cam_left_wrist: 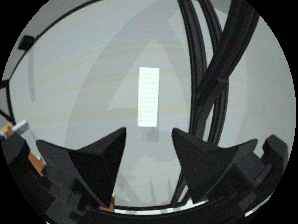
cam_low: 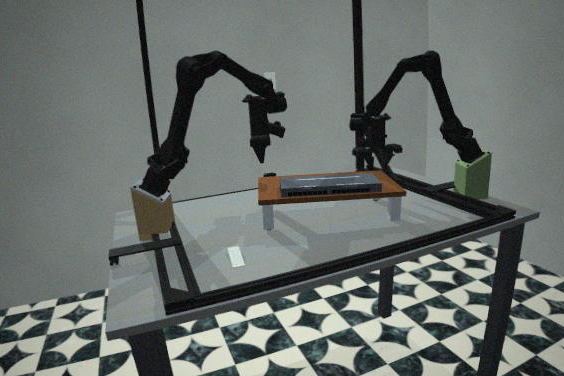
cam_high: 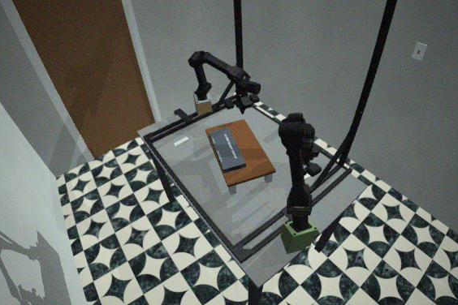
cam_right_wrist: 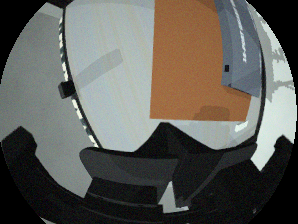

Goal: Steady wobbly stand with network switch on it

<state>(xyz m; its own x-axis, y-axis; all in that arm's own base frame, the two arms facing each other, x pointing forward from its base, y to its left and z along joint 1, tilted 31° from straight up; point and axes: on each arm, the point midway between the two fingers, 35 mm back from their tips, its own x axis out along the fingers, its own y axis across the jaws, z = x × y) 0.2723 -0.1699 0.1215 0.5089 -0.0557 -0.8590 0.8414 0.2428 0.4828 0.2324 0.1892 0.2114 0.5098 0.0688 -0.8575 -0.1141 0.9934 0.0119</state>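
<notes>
The orange stand (cam_high: 240, 151) stands on short grey legs in the middle of the table, with the grey network switch (cam_high: 227, 148) lying lengthwise on it. Both also show in the exterior view, the stand (cam_low: 331, 196) and the switch (cam_low: 331, 183). A white wedge (cam_high: 181, 141) lies flat on the table near the tan arm base. My right gripper (cam_low: 260, 157) is shut and empty, pointing down above one end of the stand (cam_right_wrist: 189, 50). My left gripper (cam_low: 376, 160) hangs beside the other end, open and empty. A white wedge (cam_left_wrist: 149, 96) lies on the table below it.
A black frame rail (cam_low: 332, 265) runs around the table top. Upright black poles and slanted struts (cam_high: 343, 150) rise close to my left gripper. The tan arm base (cam_high: 203, 106) and the green arm base (cam_high: 299, 237) stand at opposite ends.
</notes>
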